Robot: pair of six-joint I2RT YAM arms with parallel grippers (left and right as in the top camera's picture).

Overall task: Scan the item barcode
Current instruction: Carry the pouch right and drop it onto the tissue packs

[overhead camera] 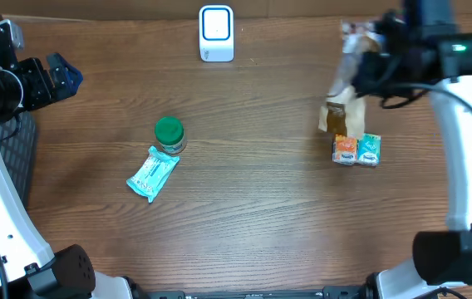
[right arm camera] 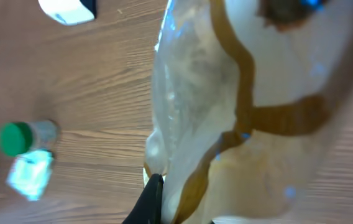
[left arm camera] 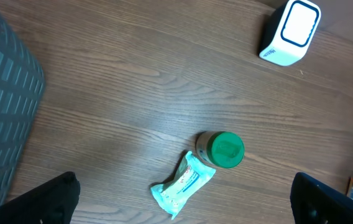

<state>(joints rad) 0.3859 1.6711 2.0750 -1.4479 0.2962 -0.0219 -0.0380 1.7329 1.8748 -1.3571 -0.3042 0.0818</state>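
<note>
A crinkly clear-and-brown plastic bag (overhead camera: 340, 104) hangs above the table at the right, with my right gripper (overhead camera: 362, 60) shut on its upper end. In the right wrist view the bag (right arm camera: 238, 112) fills most of the frame, and one black finger (right arm camera: 153, 198) presses against its lower edge. I see no barcode on it. The white scanner (overhead camera: 217, 33) with a blue-rimmed window stands at the far middle edge, apart from the bag. My left gripper (overhead camera: 53, 73) hovers open at the far left, its fingers (left arm camera: 43, 200) wide apart with nothing between them.
A green-lidded jar (overhead camera: 169, 134) stands left of centre with a teal packet (overhead camera: 153, 173) lying against it. Two small boxes (overhead camera: 356, 149), orange and teal, sit under the hanging bag. A dark grey slotted basket stands at the left edge.
</note>
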